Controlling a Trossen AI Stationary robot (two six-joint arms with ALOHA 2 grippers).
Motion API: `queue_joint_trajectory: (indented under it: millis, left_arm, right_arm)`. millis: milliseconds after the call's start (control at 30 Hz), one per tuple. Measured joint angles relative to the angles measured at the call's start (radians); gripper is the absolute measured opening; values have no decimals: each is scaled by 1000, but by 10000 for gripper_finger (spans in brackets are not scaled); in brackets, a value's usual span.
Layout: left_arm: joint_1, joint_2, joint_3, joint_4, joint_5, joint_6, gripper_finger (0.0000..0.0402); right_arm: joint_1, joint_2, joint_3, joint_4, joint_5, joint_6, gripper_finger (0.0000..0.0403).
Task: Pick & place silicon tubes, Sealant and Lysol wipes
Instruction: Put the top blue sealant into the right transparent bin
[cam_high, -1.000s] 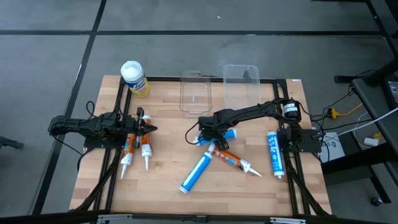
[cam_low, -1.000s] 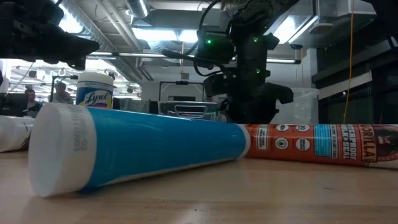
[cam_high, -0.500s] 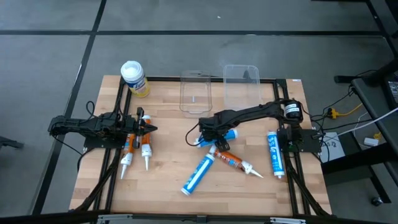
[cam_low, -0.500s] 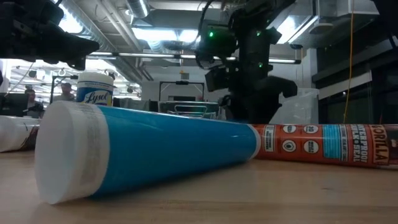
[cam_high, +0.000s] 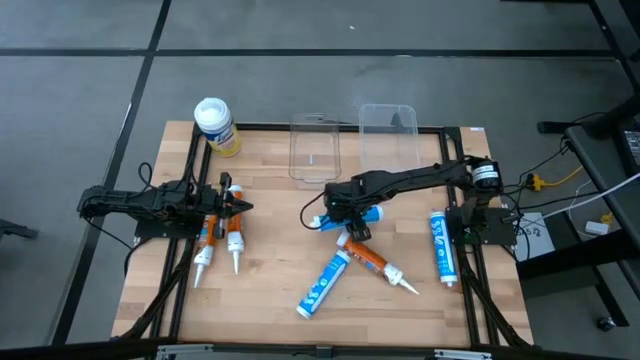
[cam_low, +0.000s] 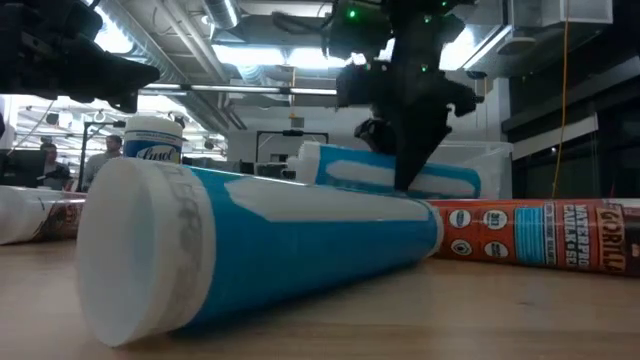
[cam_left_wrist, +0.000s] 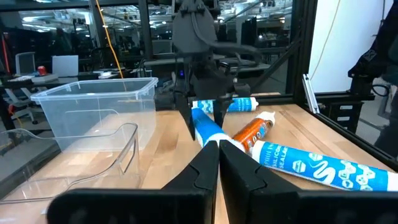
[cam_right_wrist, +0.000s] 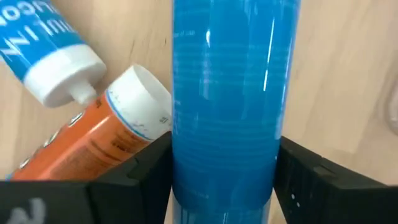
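Observation:
My right gripper (cam_high: 345, 212) is at the table's middle, shut on a blue silicone tube (cam_high: 350, 216), which also shows in the low view (cam_low: 440, 178). A second blue tube (cam_high: 326, 284) and an orange sealant tube (cam_high: 375, 262) lie flat on the table near it. A third blue tube (cam_high: 440, 246) lies at the right. My left gripper (cam_high: 238, 207) is shut and empty over two orange tubes (cam_high: 220, 240) at the left. The Lysol wipes canister (cam_high: 214, 124) stands upright at the far left corner. My right gripper pinches the blue tube's body about its middle (cam_right_wrist: 227, 124) between its two fingers (cam_right_wrist: 146, 171). The fingers come from above, pointing down, and lie across the tube. The tube sits nearly level, raised above the tubes lying on the table (cam_low: 330, 165).
Two clear plastic bins (cam_high: 315, 150) (cam_high: 388, 135) stand at the far edge behind my right gripper. The arms' black frame rails (cam_high: 190, 200) run along both sides. Bare wood lies at the near left of the table (cam_high: 250, 300).
My right gripper has gone up with the blue tube, which now shows above the tubes lying on the table. The blue tube on the table has slid a little toward the right and near edges, and the orange tube beside it has shifted slightly.

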Motion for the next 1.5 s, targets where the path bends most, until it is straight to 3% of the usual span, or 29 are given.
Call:
queue_joint_trajectory:
  millis: [900,1500]
  left_arm:
    - [0,0,0,0,0,0,9]
    - [0,0,0,0,0,0,10]
  right_arm:
    - [-3,-236,1,52,-1,232,224]
    - [-3,-264,1,71,38,353,224]
